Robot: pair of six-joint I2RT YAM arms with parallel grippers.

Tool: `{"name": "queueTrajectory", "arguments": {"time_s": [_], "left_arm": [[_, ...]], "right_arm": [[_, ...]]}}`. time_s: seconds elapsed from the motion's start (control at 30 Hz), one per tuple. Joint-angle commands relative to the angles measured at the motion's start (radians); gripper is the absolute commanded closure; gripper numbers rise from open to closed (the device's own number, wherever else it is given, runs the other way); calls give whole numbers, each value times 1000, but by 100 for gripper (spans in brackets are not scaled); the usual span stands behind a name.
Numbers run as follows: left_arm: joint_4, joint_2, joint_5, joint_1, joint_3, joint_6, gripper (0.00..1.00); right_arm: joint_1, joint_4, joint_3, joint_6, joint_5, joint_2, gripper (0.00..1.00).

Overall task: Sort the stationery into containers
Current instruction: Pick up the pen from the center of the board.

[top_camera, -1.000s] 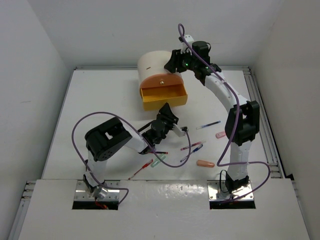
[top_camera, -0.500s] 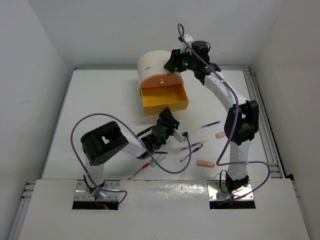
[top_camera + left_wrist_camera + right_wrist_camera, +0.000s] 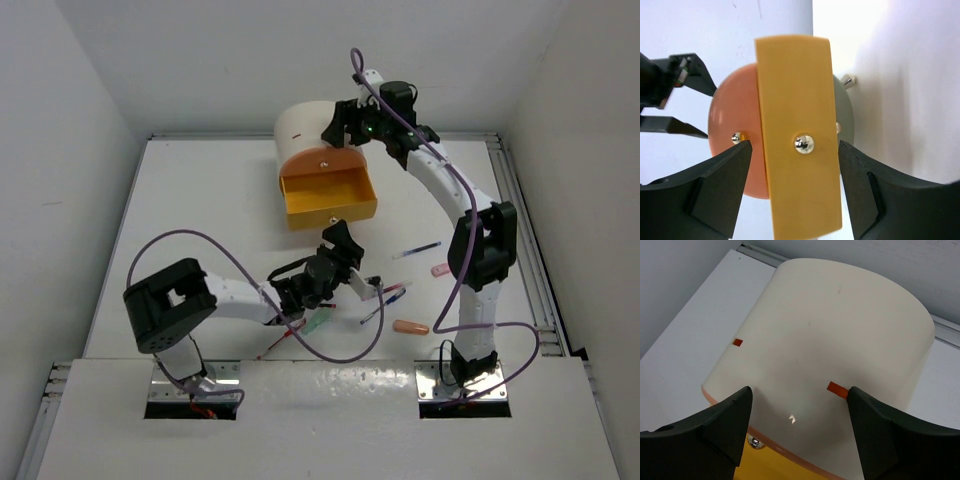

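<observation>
The cream arch-topped cabinet [image 3: 308, 124] stands at the back of the table, its peach drawer [image 3: 322, 160] shut and its orange-yellow drawer [image 3: 328, 196] pulled out. My left gripper [image 3: 347, 262] hangs open and empty just in front of that drawer, facing its front [image 3: 797, 145] and knob [image 3: 804, 143]. My right gripper [image 3: 342, 122] is open above the cabinet top [image 3: 830, 330], holding nothing. Stationery lies on the table: a blue pen [image 3: 417, 248], red and blue pens [image 3: 386, 293], a red pen [image 3: 280, 339], a green capsule [image 3: 318, 322], a pink one [image 3: 440, 269] and an orange one [image 3: 410, 327].
A purple cable [image 3: 340, 345] loops from the left arm over the pens near the front. The right arm's upright link [image 3: 480, 260] stands beside the pink capsule. A raised rail [image 3: 520, 200] borders the table's right side. A grey-green drawer front [image 3: 845, 112] shows behind the yellow one.
Both grippers have opened wider. The left arm has swung so its gripper sits nearer the table's front, back from the yellow drawer. The right gripper shifted slightly left over the cabinet.
</observation>
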Motion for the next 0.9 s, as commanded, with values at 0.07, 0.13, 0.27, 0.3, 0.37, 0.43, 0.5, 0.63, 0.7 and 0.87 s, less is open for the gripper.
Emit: {"name": "queueTrajectory", "arguments": {"time_s": [0.07,0.13,0.27,0.3,0.37,0.43,0.5,0.63,0.7,0.87], "left_arm": [[-224,-164,4,-103,22,-169,24],[-334,-219,7,-151,45,-247,24],[-688,-274,58,-172,243,-506,25],[-808,-286,121,-154,292,-610,25],[-917,-338,177,-134,398,-704,24],[-1007,-384,204,-93,487,-751,24],[-1105,-403,215,-13,585,-836,23],[-1242,-478,261,206,688,-999,21],[-1282,-553,281,331,677,-1056,17],[-1420,-685,414,547,563,-1107,13]], "right_arm": [[13,-57,44,-22,37,-70,17],[13,-81,67,-26,43,-94,14],[13,-130,76,-46,86,-165,14],[10,-142,76,-52,87,-182,14],[10,-182,64,-74,98,-251,14],[7,-207,15,-100,116,-332,14],[-11,-239,-37,-112,130,-395,15],[-79,-302,-262,-158,118,-577,18],[-99,-325,-392,-224,107,-698,20],[-156,-376,-663,-320,95,-912,27]]}}
